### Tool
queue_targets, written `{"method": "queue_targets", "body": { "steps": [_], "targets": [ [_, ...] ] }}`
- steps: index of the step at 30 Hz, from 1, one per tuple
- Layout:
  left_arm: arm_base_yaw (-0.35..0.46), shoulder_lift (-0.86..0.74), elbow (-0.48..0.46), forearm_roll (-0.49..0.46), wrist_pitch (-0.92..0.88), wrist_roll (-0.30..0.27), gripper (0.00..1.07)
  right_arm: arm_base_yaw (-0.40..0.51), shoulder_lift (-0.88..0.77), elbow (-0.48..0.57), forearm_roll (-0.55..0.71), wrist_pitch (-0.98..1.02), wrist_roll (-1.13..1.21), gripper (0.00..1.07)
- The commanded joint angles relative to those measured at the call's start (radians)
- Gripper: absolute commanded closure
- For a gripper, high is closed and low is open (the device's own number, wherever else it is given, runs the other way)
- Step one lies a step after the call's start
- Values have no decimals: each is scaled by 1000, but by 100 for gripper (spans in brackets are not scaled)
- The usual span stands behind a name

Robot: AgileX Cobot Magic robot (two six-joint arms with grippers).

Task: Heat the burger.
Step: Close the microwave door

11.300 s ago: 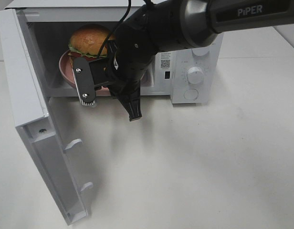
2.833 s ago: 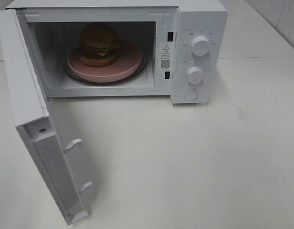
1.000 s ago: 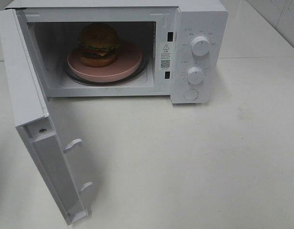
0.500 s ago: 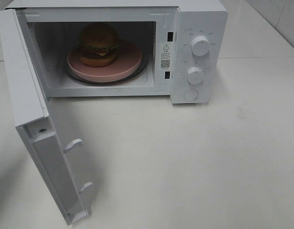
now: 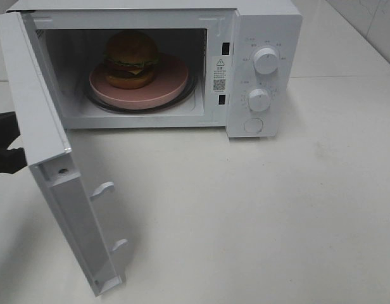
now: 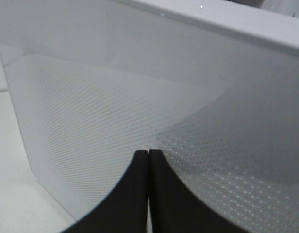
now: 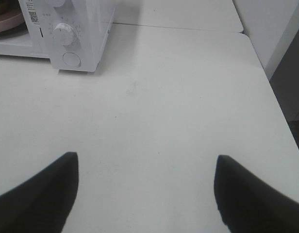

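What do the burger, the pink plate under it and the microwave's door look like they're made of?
The burger: likely a plastic model, its bun smooth and its layers tidy, though that is not certain. The pink plate: matte, even colour; plastic or ceramic, can't tell. The door: white frame, probably moulded plastic. Its window shows a fine dotted mesh, likely metal behind a clear pane.

Bright, even light, soft shadows; the left wrist view is blurred.
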Motion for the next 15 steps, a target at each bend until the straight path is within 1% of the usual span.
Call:
{"method": "queue_targets", "body": {
  "steps": [1,2,3,4,5,6,7,8,9,10,11,12,13,14,15],
  "targets": [
    [-63,28,-12,-129,-19,62,107,-7,-28,2,0,-10,-4,32],
    [-94,42,-15,-185,-25,95,107,-7,-28,2,0,-10,-4,32],
    [-158,67,-25,-268,-39,139,107,-7,-28,2,0,-10,-4,32],
    [-158,67,-25,-268,-39,139,107,-7,-28,2,0,-10,-4,32],
    [-223,94,-47,-340,-46,179,107,-7,-28,2,0,-10,-4,32],
    [-248,104,-63,-371,-44,197,107,-7,-28,2,0,-10,-4,32],
    [-248,104,-63,-371,-44,197,107,-7,-28,2,0,-10,-4,32],
    [-301,131,-96,-429,-44,223,107,-7,-28,2,0,-10,-4,32],
    [-327,144,-116,-464,-44,240,107,-7,-28,2,0,-10,-4,32],
    [-327,144,-116,-464,-44,240,107,-7,-28,2,0,-10,-4,32],
    [-370,166,-153,-537,-41,284,107,-7,-28,2,0,-10,-4,32],
    [-370,166,-153,-537,-41,284,107,-7,-28,2,0,-10,-4,32],
    [-414,188,-189,-626,-40,333,107,-7,-28,2,0,-10,-4,32],
    [-431,202,-210,-663,-40,361,107,-7,-28,2,0,-10,-4,32],
    [-431,202,-210,-663,-40,361,107,-7,-28,2,0,-10,-4,32]
  ]
}}
